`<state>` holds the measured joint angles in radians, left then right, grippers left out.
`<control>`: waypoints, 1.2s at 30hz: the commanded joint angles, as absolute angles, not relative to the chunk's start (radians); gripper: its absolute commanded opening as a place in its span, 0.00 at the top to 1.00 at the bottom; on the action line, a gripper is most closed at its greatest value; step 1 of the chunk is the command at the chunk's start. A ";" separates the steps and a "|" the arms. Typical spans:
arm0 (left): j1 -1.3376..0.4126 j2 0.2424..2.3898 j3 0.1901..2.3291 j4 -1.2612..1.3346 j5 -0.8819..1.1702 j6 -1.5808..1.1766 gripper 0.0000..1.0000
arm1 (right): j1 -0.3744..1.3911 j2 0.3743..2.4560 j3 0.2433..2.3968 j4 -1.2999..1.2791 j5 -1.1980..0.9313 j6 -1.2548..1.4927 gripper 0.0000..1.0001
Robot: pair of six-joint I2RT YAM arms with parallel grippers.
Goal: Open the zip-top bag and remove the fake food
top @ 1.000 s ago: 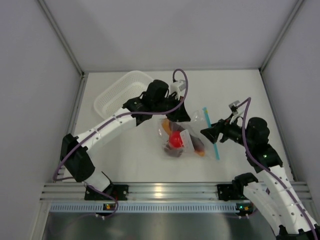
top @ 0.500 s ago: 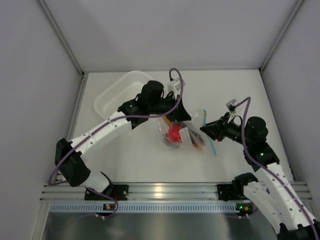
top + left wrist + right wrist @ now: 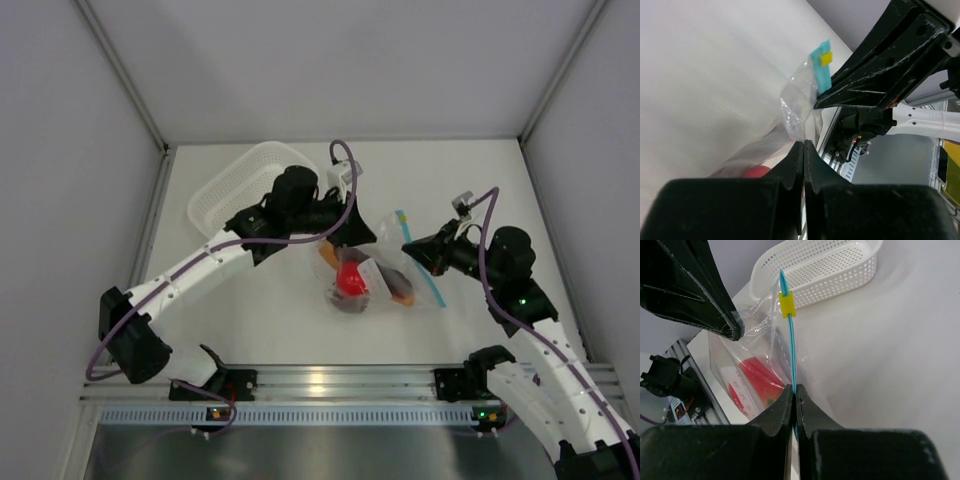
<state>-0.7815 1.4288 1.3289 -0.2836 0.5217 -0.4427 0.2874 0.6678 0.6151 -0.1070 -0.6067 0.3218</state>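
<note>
- Since a second ago the left hand has stayed clamped on film, and the right hand has just closed on the light blue zip strip of the clear crinkly zip-top bag; opening seems underway.
- The red, orange and brown fake food sits inside, just below the left hand; whether the seal has parted is hidden.

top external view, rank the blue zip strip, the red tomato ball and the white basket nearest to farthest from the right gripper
1. blue zip strip: pinched in the right gripper itself.
2. red tomato ball: to the gripper's left and a little nearer the arm bases.
3. white basket: far off at the back left.
</note>
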 commanded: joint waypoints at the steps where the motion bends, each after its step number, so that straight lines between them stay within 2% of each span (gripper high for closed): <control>1: -0.776 1.359 1.299 -0.201 0.485 -0.408 1.00 | 0.304 0.644 0.699 -0.107 -0.586 0.267 1.00; 9: -0.772 1.324 1.192 -0.164 0.402 -0.319 0.99 | 0.305 0.670 0.793 -0.185 -0.638 0.236 1.00; 10: -0.772 1.304 1.174 -0.146 0.397 -0.313 0.94 | 0.305 0.681 0.802 -0.199 -0.650 0.221 1.00; 11: -0.772 1.292 1.152 -0.091 0.396 -0.296 0.82 | 0.305 0.701 0.813 -0.233 -0.661 0.210 1.00; 14: -0.772 1.241 1.053 0.060 0.410 -0.259 0.64 | 0.314 0.721 0.851 -0.293 -0.670 0.181 1.00; 15: -0.772 1.230 1.007 0.089 0.405 -0.253 0.49 | 0.314 0.724 0.854 -0.296 -0.670 0.183 1.00; 18: -0.772 1.201 0.954 0.175 0.405 -0.227 0.29 | 0.321 0.724 0.857 -0.323 -0.684 0.172 1.00; 19: -0.772 1.197 0.951 0.184 0.410 -0.212 0.27 | 0.322 0.721 0.861 -0.336 -0.684 0.158 1.00; 21: -0.772 1.195 0.956 0.208 0.445 -0.190 0.24 | 0.330 0.719 0.871 -0.368 -0.695 0.138 1.00; 36: -0.735 1.256 1.077 0.219 0.698 -0.018 0.25 | 0.400 0.687 0.887 -0.433 -0.695 0.049 1.00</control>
<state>-0.7567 1.2358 1.0245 0.1432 0.5957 -0.0658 0.3786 0.6979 0.8345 -0.4435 -0.6693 0.0841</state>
